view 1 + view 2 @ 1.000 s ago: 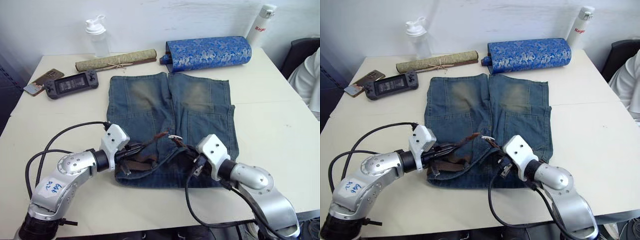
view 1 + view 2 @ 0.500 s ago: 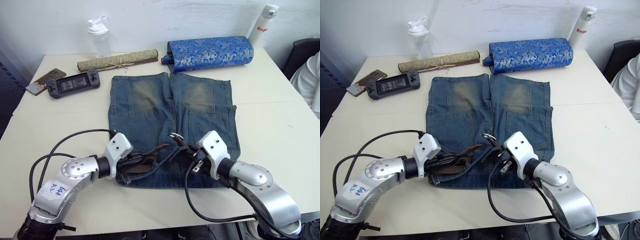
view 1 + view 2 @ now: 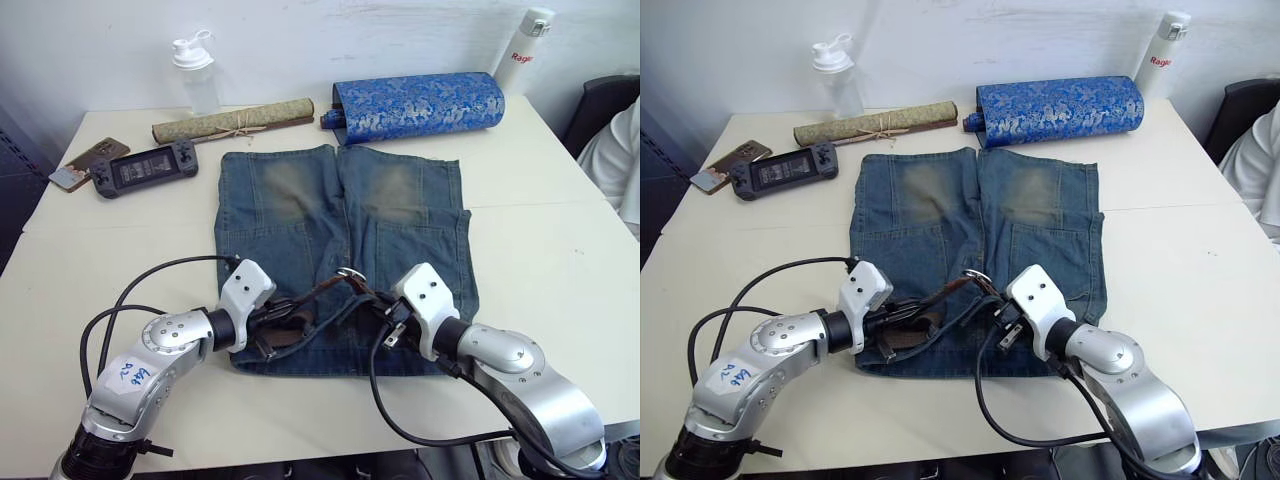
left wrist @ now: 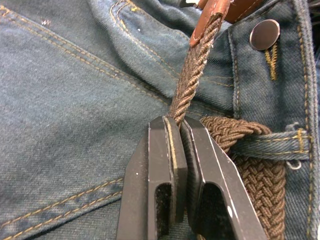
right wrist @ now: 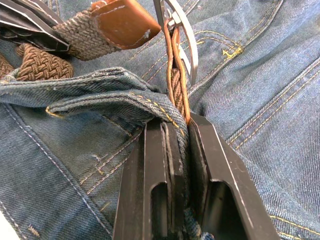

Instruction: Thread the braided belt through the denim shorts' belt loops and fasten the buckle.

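Near the shorts' waistband, my left gripper (image 4: 181, 131) pinches the braided belt (image 4: 192, 75) behind its tab, aiming it toward the buckle (image 5: 176, 31), which my right gripper (image 5: 177, 131) clamps steady with the denim shorts (image 3: 340, 215).

Soft, even light falls from above on the table (image 3: 560, 250), which reads bright and cream with no harsh glare. Shadows are faint and short, gathering under the left gripper (image 3: 283, 322) and the right gripper (image 3: 383, 315) near the shorts' waistband. The white wall behind the far edge is evenly lit. Both head views are sharp from edge to edge, with slight bending at the corners. In the wrist views the denim shorts (image 4: 65, 100) show crisp weave, and the buckle (image 5: 182, 40) carries a pale sheen.
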`<state>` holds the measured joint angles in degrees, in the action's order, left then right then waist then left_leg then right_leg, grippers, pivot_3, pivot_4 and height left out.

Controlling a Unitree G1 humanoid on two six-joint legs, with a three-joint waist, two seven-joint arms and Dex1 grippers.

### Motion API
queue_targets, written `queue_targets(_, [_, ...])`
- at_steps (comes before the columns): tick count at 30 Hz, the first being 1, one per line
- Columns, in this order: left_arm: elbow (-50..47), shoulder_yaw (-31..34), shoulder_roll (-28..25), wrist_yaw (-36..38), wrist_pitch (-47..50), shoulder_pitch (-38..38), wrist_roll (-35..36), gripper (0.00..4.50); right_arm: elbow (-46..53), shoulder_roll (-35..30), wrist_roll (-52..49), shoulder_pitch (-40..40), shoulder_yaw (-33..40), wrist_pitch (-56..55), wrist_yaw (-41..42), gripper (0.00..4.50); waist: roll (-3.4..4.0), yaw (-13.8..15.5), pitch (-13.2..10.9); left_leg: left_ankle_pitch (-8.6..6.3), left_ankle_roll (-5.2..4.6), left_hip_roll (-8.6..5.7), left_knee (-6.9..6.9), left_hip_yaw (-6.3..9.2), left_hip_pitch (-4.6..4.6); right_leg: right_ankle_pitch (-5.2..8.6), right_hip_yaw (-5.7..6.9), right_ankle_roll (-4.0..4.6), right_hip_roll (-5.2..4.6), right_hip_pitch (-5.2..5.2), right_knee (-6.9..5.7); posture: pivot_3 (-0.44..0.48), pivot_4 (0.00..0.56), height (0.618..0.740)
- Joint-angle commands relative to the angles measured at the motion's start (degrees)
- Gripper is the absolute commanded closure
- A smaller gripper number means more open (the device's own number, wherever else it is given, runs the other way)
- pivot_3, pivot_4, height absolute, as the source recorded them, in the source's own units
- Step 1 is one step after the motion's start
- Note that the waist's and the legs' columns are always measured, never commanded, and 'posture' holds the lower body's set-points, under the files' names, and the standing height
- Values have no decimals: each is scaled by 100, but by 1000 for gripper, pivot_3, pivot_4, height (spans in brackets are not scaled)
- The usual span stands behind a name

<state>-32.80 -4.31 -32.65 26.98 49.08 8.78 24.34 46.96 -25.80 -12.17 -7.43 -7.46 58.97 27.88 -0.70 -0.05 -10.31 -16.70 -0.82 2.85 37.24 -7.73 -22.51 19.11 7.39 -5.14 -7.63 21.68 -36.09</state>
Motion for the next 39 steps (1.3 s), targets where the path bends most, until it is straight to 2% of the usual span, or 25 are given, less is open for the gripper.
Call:
queue_targets(1, [-64, -28, 74, -65, 41, 122, -28, 4500, 299, -96, -80, -88, -93, -69, -58, 4418, 0, 0, 0, 0, 0, 0, 0, 0, 0, 0, 0, 0, 0, 0, 0, 0, 150, 717])
queue_targets(12, [130, -461, 356, -206, 4, 491, -290, 4500, 265, -439, 62, -168, -408, -146, -182, 4418, 0, 8, 0, 1, 0, -1, 2, 0, 0, 0, 2, 0, 0, -1, 0, 0, 150, 717])
queue_targets(20, [374, -925, 828, -411, 121, 944, -603, 4500, -27, -1235, 1020, -624, -1569, -516, -322, 4418, -1, 21, 0, 1, -2, -3, 4, 0, -1, 0, 3, -1, -3, -1, 2, 0, 150, 717])
queue_targets(23, [251, -929, 787, -400, 220, 899, -661, 4500, -26, -969, 992, -571, -1454, -376, -450, 4418, -1, 17, 0, 2, 0, -1, 4, 0, -2, 0, 3, -1, -2, -1, 1, 0, 150, 717])
queue_targets(30, [-43, -798, 371, -466, 571, 650, -807, 4500, 0, -861, 1025, -530, -1330, -295, -503, 4418, -1, 7, 0, 2, 0, -1, 2, 1, -1, 0, 3, -1, -2, -2, 1, 0, 150, 717])
queue_targets(39, [93, -670, 624, -866, 1086, 769, -882, 4500, 6, -898, 1124, -586, -1477, -361, -475, 4418, -1, 4, 0, 2, 0, 1, 2, 2, 0, 0, 2, -1, -2, -2, 2, 0, 150, 717])
